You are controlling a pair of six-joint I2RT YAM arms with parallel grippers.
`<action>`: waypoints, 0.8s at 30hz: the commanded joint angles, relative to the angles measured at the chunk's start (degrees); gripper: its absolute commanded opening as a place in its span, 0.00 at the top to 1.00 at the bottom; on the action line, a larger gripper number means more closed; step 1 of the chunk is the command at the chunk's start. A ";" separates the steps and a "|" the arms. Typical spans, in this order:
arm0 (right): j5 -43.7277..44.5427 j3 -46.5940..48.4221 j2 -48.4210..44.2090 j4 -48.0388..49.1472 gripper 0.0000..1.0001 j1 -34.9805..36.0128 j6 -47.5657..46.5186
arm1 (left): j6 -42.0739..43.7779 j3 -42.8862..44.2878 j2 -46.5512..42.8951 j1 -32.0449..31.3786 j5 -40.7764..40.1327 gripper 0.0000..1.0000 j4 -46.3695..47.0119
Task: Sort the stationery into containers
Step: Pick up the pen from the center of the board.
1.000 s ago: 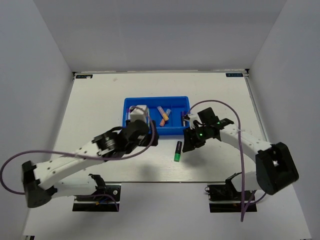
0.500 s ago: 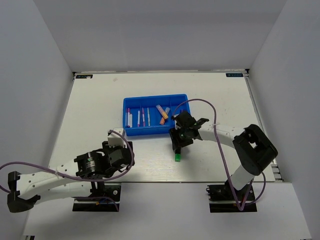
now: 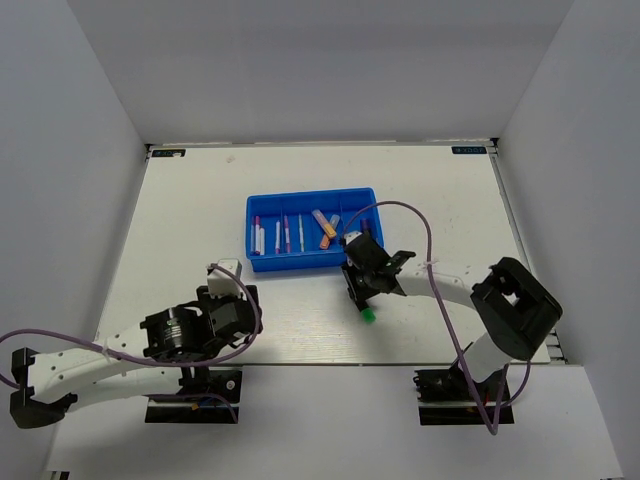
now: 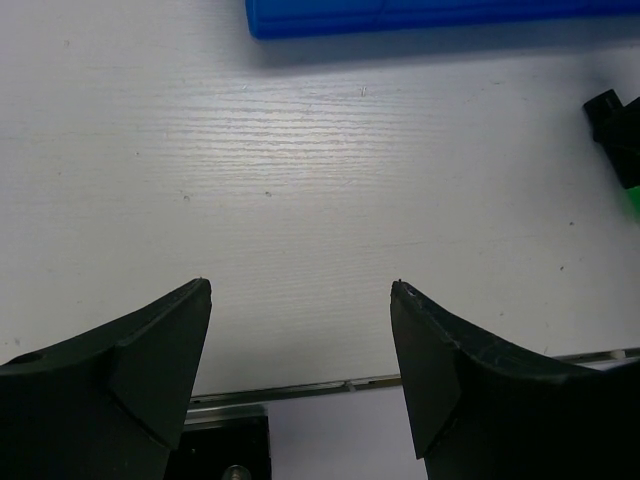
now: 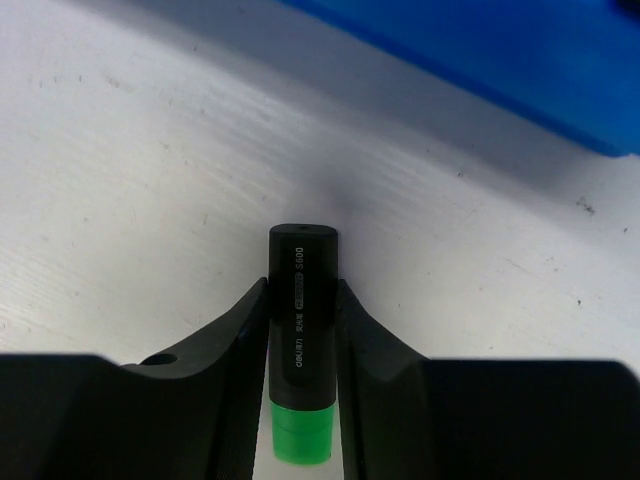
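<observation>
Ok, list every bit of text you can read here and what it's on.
"deli": on the black barrel of the green highlighter.
"S600": same barrel, nearer its black end.
Small print between those two: too blurred to read.
Dark stickers at the far corners of the table: too small to read.

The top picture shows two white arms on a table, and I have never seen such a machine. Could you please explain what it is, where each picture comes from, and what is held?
This is a robot with a left arm and a right arm, bolted at the near edge of a white table. The top picture looks down from above and behind them; the other two come from cameras on the wrists. A blue tray contains thin pens and short highlighters. The left fingers stand open above the table, holding nothing. The right fingers are closed on a green and black highlighter.
</observation>
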 commanded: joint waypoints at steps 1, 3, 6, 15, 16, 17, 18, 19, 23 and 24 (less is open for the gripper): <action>-1.08 -4.76 -1.47 -4.86 0.91 1.71 -2.39 | -1.99 -0.55 -0.62 -0.26 -1.71 0.18 -0.66; -4.58 -4.42 -2.80 -6.16 0.95 1.98 -3.53 | -1.64 -0.29 -0.19 -0.34 -1.62 0.18 0.03; -8.80 -2.67 -6.40 -7.75 0.98 2.42 -5.20 | -0.76 0.32 1.13 -0.43 -1.53 0.18 0.47; -8.74 3.48 -13.70 -10.83 0.98 2.60 -9.07 | 1.26 2.17 4.91 -0.26 -0.66 0.18 2.94; -7.96 4.10 -13.96 -11.18 0.98 2.60 -9.16 | 1.18 2.17 5.18 -0.34 -0.65 0.18 3.11; -7.69 5.76 -14.49 -11.45 0.98 2.51 -9.77 | 1.52 2.17 5.35 -0.34 -0.57 0.18 3.29; -7.68 6.65 -14.67 -11.62 0.98 2.25 -9.95 | 1.53 2.52 5.53 -0.26 -0.57 0.18 3.20; -4.99 9.96 -14.93 -11.80 0.98 2.24 -10.21 | 1.61 2.70 5.62 -0.26 -0.57 0.18 3.20; -0.84 17.19 -13.79 -10.76 0.99 1.02 -12.93 | 1.62 2.70 5.53 -0.34 -0.83 0.18 2.94; 1.00 18.16 -13.44 -10.22 0.99 -0.03 -13.46 | 1.35 2.61 5.27 -0.34 -0.92 0.18 2.94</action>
